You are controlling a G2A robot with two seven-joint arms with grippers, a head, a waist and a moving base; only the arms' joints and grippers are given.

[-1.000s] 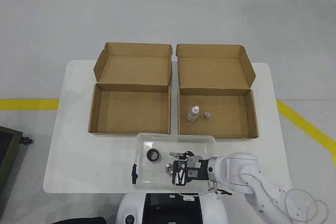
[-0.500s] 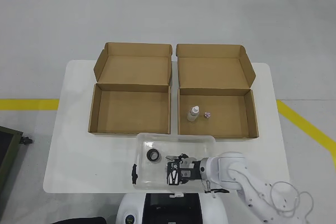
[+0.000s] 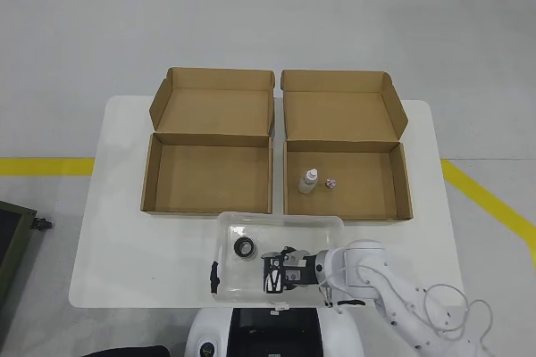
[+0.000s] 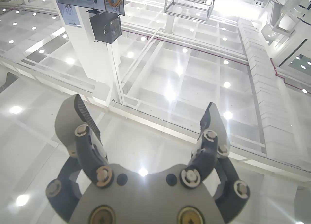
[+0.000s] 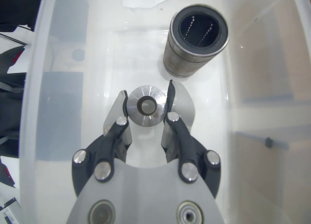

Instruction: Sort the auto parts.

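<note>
Two parts are in the clear plastic bin and two items already lie in a box, so we judge the sorting about half done. We count one bin, at the near edge of a white table. Two open cardboard boxes sit side by side just beyond the bin. In the left box we see no part. The right box holds one small white bottle and one tiny round piece beside it. Inside the bin, one cylindrical bearing stands on end in the far left part, hollow end up. Just beside it, nearer the bin's middle, sits one round metal part with a hole through its centre. The right gripper reaches down into the bin, its two fingers pressed against opposite sides of that round part. It is clamped on the part, which seems to rest on the bin's floor. The left gripper has its fingers spread wide with nothing between them, pointing up toward a ceiling. In our judgement, the round part has yet to be lifted out to a box, and the bearing comes after it.
</note>
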